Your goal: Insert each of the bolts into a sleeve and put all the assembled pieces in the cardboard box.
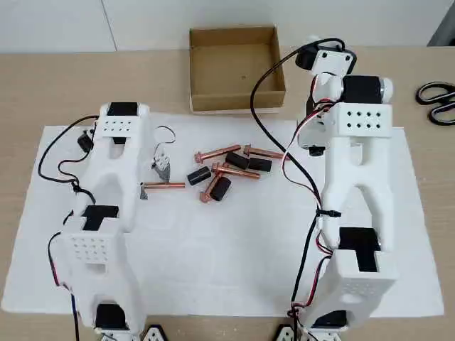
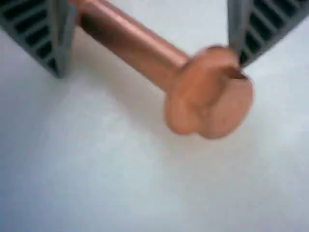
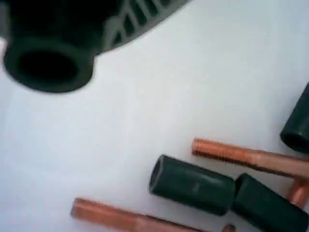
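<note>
A copper bolt point(image 2: 159, 72) lies aslant between the two grey fingers point(image 2: 38, 34) of my left gripper point(image 2: 149, 38), its flanged head point(image 2: 210, 94) against one finger; the jaws stand wide apart. From above, that bolt point(image 1: 163, 185) rests on the white mat just below the left gripper point(image 1: 161, 169). My right gripper point(image 1: 316, 145) is shut on a black sleeve point(image 3: 48, 63), held above the mat to the right of the pile. Loose bolts point(image 1: 217, 153) and black sleeves point(image 1: 221, 188) lie mid-mat. The cardboard box point(image 1: 199, 85) stands open at the back.
Below the held sleeve lie two black sleeves point(image 3: 193, 183) end to end and copper bolts point(image 3: 251, 157). Scissors point(image 1: 437, 99) rest on the wooden table at the far right. The white mat point(image 1: 227, 270) is bare toward the front.
</note>
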Robot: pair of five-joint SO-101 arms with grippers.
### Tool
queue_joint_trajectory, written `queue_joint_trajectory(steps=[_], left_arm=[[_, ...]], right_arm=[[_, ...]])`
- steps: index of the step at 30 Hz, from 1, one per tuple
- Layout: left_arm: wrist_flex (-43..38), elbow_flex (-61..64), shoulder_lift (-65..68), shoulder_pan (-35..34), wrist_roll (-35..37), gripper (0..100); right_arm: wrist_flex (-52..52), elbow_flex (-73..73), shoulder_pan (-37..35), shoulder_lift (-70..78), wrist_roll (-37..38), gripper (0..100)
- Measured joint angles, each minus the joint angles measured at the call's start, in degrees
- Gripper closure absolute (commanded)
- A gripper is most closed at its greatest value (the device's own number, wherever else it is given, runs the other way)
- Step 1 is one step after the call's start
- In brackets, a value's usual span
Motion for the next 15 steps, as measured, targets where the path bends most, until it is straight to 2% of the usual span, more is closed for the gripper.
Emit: queue_joint_trajectory(steps=[5,15], left_arm=[[-0.18,-0.88,0.35,0.09,0.26,99],[1.32,-0.26,0.53,2.64,-0.44,99]], right_arm=[[0.00,0.00,0.00,0.00,0.00,99.5],[0.00,0.00,0.00,0.00,0.00,99.5]])
